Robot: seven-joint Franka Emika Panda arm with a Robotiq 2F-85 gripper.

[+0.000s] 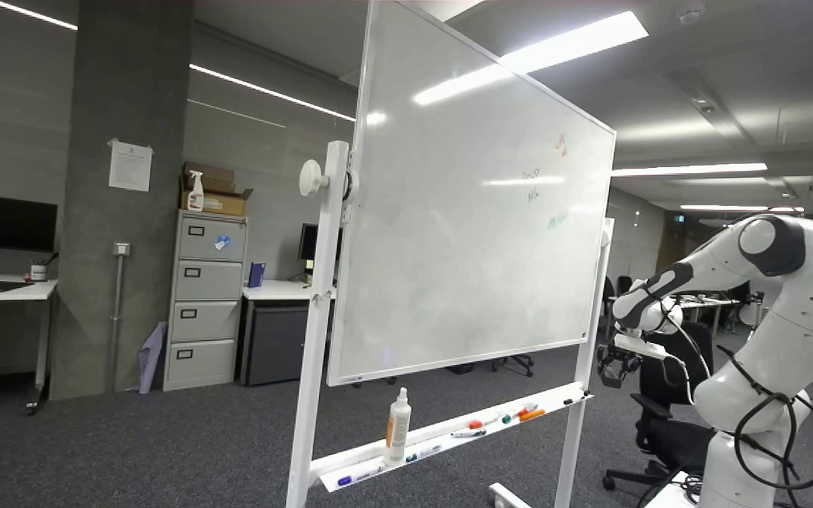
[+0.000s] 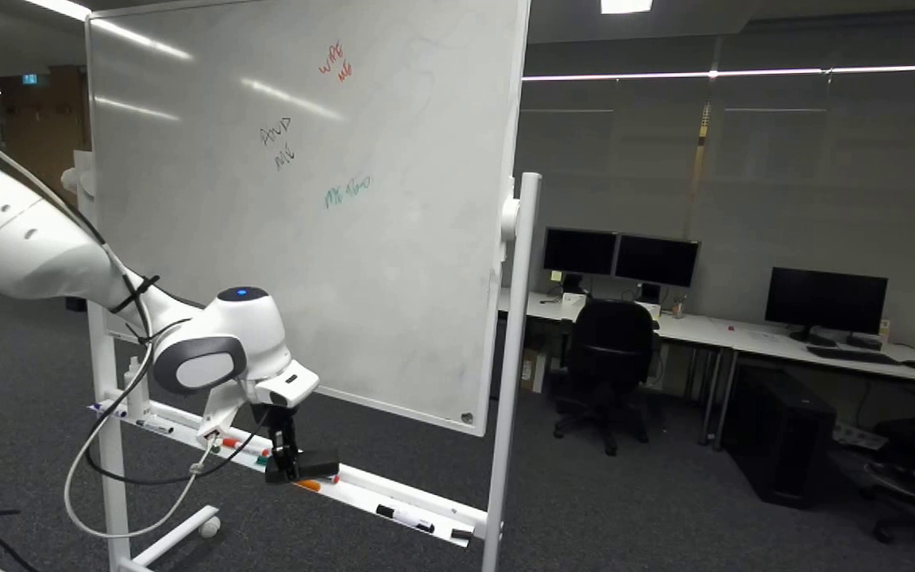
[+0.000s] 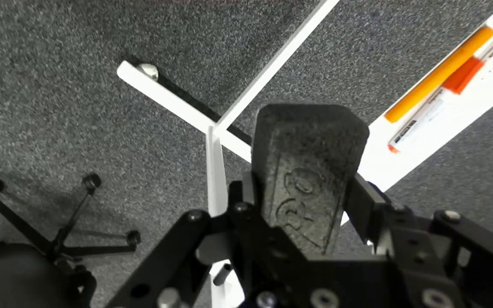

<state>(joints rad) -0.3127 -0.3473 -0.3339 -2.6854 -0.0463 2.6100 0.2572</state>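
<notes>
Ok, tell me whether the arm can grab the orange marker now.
Probably not: the fingers are closed on a dark block, though the orange marker lies uncovered on the tray.

The white, grey-capped arm is looped with cables. The black gripper is studded with silvery screws.

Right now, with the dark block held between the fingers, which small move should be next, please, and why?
I would probably raise the dark block slightly: the fingers are closed on it, in both exterior views it appears lower than the bottom edge of the whiteboard, and the green writing stands higher up.
</notes>
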